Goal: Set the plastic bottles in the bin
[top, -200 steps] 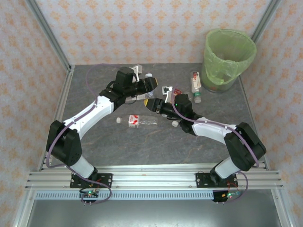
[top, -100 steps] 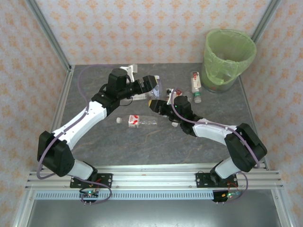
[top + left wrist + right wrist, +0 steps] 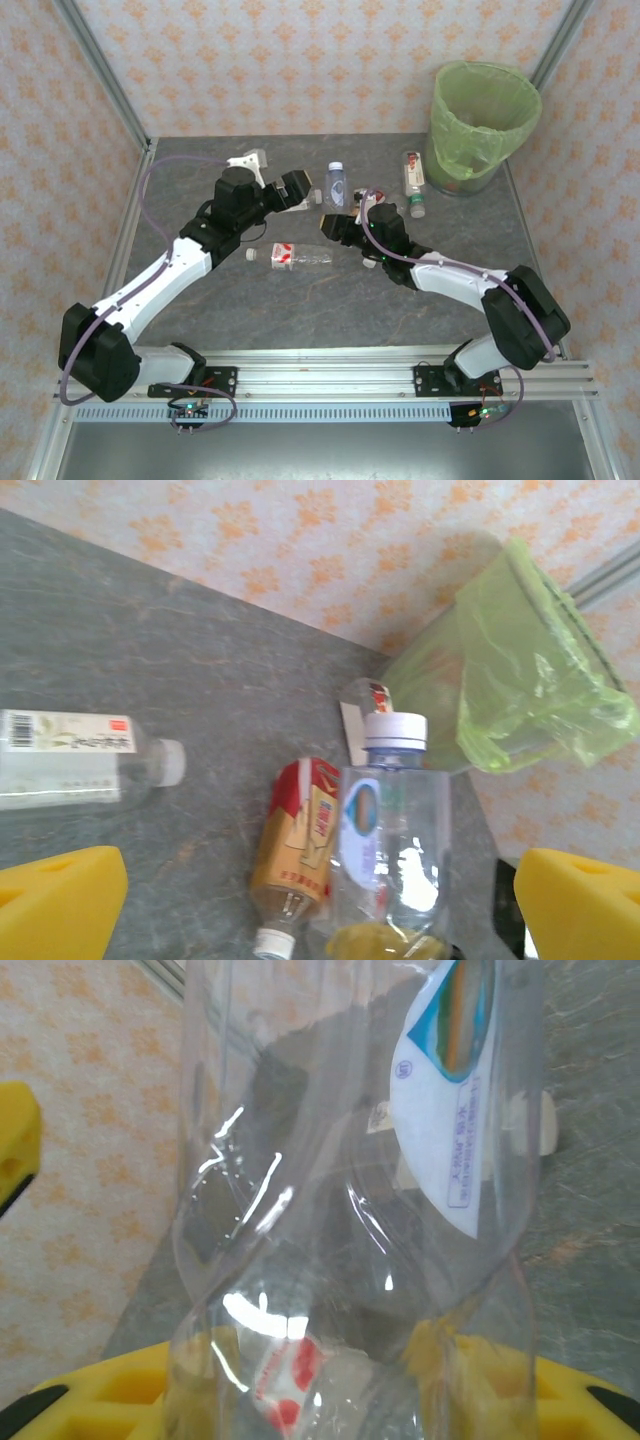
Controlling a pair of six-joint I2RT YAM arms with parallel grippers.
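walls (image 3: 300, 60): pale orange-floral paper | tabletop (image 3: 300, 310): grey, stone-patterned | corner posts (image 3: 100, 70): bare aluminium

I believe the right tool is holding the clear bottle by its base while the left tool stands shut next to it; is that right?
Not quite: the left tool is open, not shut. The left wrist view shows its yellow fingers wide apart, one at each edge of the picture. The rest holds: the right tool grips the clear bottle by its base.

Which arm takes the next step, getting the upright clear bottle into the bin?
Right. The right gripper grips the blue-labelled bottle at its base, and the bin stands on that arm's side. The left gripper is open and empty.
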